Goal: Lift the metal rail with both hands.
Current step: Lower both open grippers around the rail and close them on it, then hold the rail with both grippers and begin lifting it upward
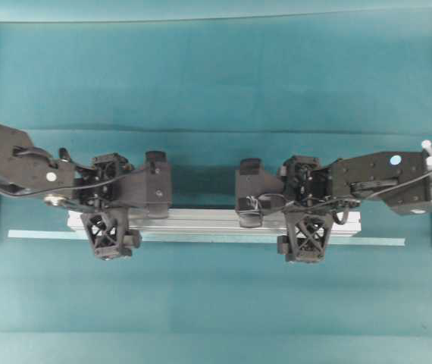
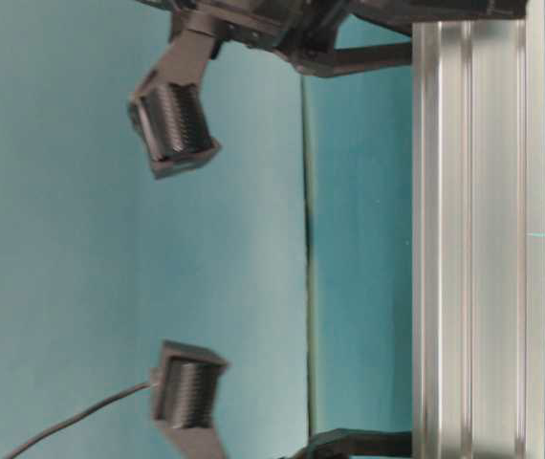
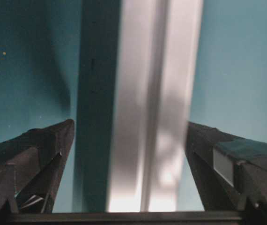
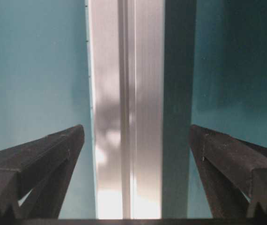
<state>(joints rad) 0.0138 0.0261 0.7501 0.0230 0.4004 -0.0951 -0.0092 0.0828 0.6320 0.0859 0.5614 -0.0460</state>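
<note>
Straddling the metal rail [image 1: 201, 222] is the job in hand, and both arms are placed for it. The rail lies flat along the teal tabletop [image 1: 216, 91], just beside a thin pale tape strip [image 1: 383, 242] on its near side.

On the left, the left gripper [image 1: 127, 205] hangs over the rail's left part with its fingers [image 3: 40, 164] spread as wide as they go, one on each side of the bar and holding nothing; its wrist view shows clear gaps between rail and fingers.

On the right, the right gripper [image 1: 277, 216] sits over the right part, fingers [image 4: 44, 159] equally wide and empty, the rail running up the middle between them.

To do this well, I judge both should come down until the finger pads are level with the rail's side walls, keeping the bar centred. Closing together matters: one side gripping first could skew the rail. The lift should then be level and simultaneous, or the smooth metal may slip.
</note>
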